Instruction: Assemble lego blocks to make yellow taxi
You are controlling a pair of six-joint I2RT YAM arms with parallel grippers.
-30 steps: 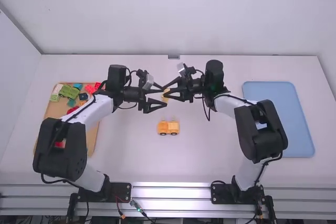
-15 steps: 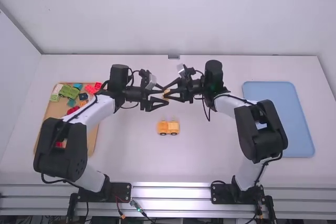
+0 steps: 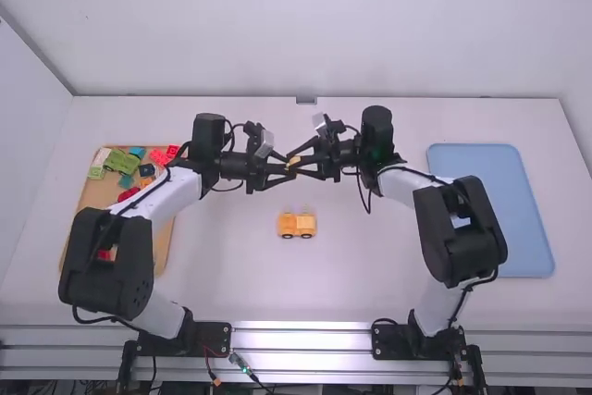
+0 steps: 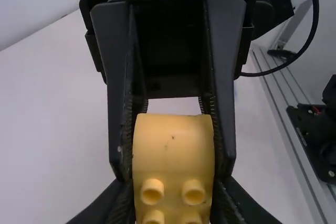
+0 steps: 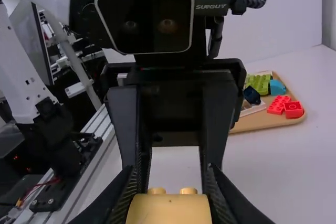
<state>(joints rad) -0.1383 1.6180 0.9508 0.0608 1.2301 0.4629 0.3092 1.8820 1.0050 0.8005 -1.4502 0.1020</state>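
At the middle of the table (image 3: 370, 275), in the high view, you have a yellow toy car (image 3: 296, 225) upright on its wheels. At 12 o'clock from it, your left gripper (image 3: 290, 171) and right gripper (image 3: 289, 162) meet at a small yellow block (image 3: 295, 160), held apart from the car. The wooden tray (image 3: 164, 242) lies toward 9 o'clock, with green blocks (image 3: 121, 161) and red blocks (image 3: 159, 156) in it; the blue tray (image 3: 499, 201) is toward 3 o'clock.

In the left wrist view, your left gripper (image 4: 173, 192) is closed to the block's width, its fingers against both sides. You can see the block's rounded, smooth part and four of its studs; the right gripper grips it too.

In the right wrist view, your right gripper (image 5: 168, 187) is likewise closed to the block's width, pinching it. Two studs show toward the left gripper. Beyond, the wooden tray also holds a dark blue block (image 5: 252, 95).
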